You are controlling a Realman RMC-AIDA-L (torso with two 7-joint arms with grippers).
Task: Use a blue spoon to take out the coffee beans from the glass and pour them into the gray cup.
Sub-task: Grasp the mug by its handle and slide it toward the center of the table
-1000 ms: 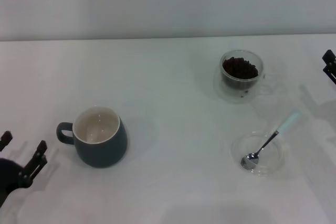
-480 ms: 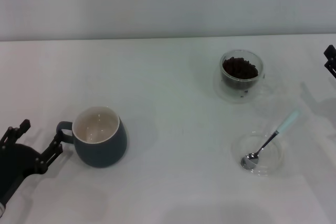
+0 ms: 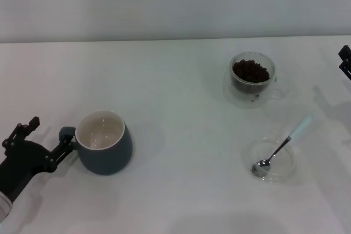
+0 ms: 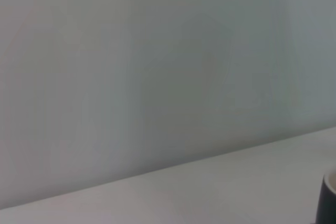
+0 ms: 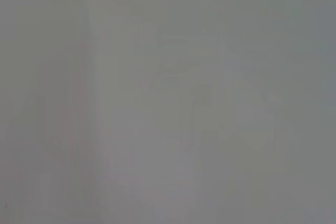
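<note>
White bench [image 3: 181, 190] against a pale wall: the left gripper [image 3: 45, 138], fingers spread, sits beside the cup [image 3: 104, 143] handle. Beans [image 3: 250, 71] fill the glass [image 3: 252, 78] far right; the spoon [image 3: 282, 146] rests in a saucer [image 3: 288, 172]. Steadying the cup first looks wise. Right gripper [image 3: 344, 64] waits at the edge, state unclear.

Most of the left wrist view is taken up by a plain pale grey-green wall [image 4: 157, 66], without marks or fittings. A white table surface [image 4: 231, 192] is seen beneath it, the meeting line running at a slant across the frame. At the frame's edge, on the table, a thin dark sliver of the gray cup [image 4: 328, 200] is cut off, with a trace of its off-white inside at the rim. No fingers of the arm's own gripper are seen.
</note>
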